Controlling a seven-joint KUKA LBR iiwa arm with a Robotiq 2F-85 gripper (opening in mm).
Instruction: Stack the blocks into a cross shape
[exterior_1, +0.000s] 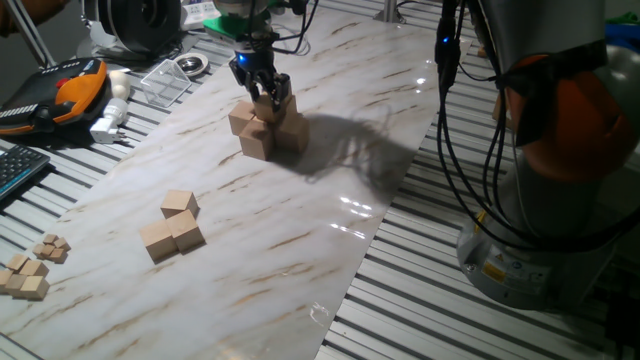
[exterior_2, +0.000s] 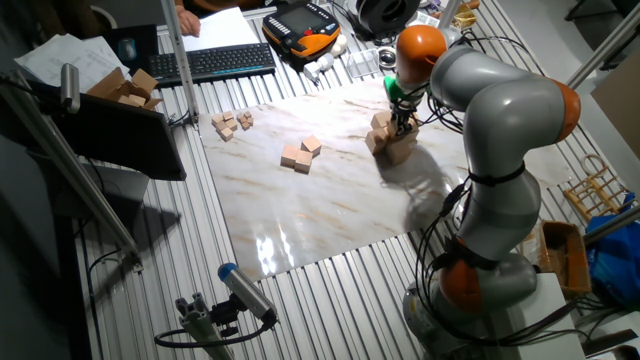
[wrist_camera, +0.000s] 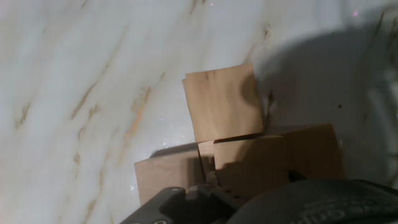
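Observation:
A small pile of light-tan blocks (exterior_1: 258, 140) stands on the marbled board at the back, also seen in the other fixed view (exterior_2: 388, 145). My gripper (exterior_1: 267, 95) (exterior_2: 403, 120) is right over the pile, its fingers shut on the top block (exterior_1: 276, 105). In the hand view, that upper block (wrist_camera: 249, 165) lies across lower ones, with another block (wrist_camera: 221, 102) beyond it. The fingertips themselves are hidden there. Three more blocks (exterior_1: 175, 225) (exterior_2: 300, 155) sit loose in a group nearer the front left.
A cluster of tiny wooden cubes (exterior_1: 30, 272) (exterior_2: 230, 123) lies at the board's left edge. A keyboard (exterior_2: 215, 62), an orange-black pendant (exterior_1: 65, 90) and a clear tray (exterior_1: 168, 78) sit off the board. The robot base (exterior_1: 540, 230) stands to the right.

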